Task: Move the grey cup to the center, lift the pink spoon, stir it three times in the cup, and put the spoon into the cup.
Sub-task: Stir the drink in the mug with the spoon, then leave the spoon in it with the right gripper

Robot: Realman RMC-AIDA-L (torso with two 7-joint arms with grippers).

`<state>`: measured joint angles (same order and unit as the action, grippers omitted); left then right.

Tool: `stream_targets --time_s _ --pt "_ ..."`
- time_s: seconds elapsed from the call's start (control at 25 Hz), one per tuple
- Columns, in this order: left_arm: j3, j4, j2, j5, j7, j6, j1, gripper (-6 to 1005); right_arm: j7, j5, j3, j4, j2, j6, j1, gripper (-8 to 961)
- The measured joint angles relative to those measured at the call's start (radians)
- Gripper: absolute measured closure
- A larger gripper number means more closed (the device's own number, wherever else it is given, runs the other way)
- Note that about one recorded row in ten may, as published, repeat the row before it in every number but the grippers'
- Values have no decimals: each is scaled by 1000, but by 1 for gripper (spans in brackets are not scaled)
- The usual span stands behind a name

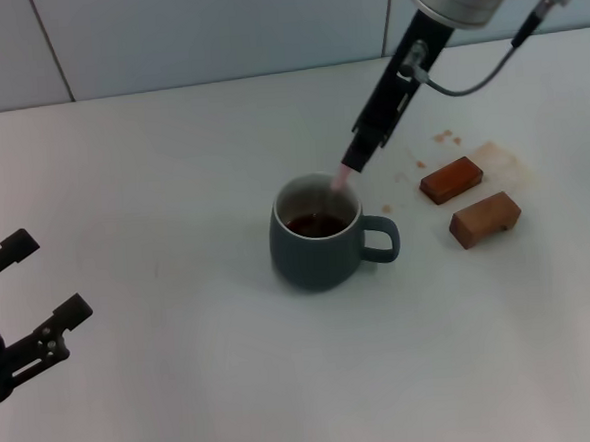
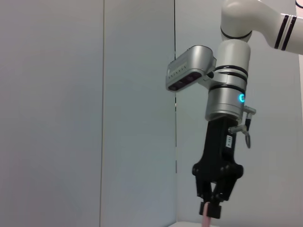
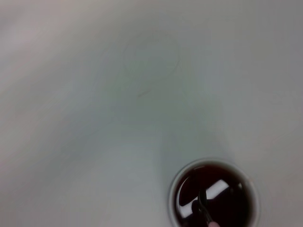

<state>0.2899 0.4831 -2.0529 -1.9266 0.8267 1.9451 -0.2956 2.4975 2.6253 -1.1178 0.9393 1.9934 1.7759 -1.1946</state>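
Note:
The grey cup (image 1: 321, 241) stands in the middle of the white table with its handle toward the right; dark brown liquid fills it. My right gripper (image 1: 357, 162) hangs just above the cup's far rim, shut on the pink spoon (image 1: 341, 182), whose pale pink handle slants down into the cup. In the right wrist view the cup (image 3: 214, 196) is seen from above with the spoon's metal end (image 3: 202, 208) dipped in the liquid. The left wrist view shows the right gripper (image 2: 211, 206) holding the pink handle (image 2: 206, 220). My left gripper (image 1: 34, 302) is open and empty at the table's left edge.
Two brown wooden blocks (image 1: 451, 179) (image 1: 485, 218) lie to the right of the cup, next to brown stains (image 1: 502, 158) on the table. A pale wall runs behind the table's far edge.

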Motion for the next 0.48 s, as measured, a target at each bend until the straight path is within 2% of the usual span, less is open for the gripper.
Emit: stream_targets --time_s 0.24,0.32,0.48 --pt "0 0 -2 0 0 0 3 139 5 103 -1 -34 10 -5 -45 846" --pt "0 0 -2 0 0 1 3 139 -19 107 4 -33 18 39 -63 846" --pt "0 0 -3 0 0 1 3 139 -34 105 12 -21 30 34 -77 847"
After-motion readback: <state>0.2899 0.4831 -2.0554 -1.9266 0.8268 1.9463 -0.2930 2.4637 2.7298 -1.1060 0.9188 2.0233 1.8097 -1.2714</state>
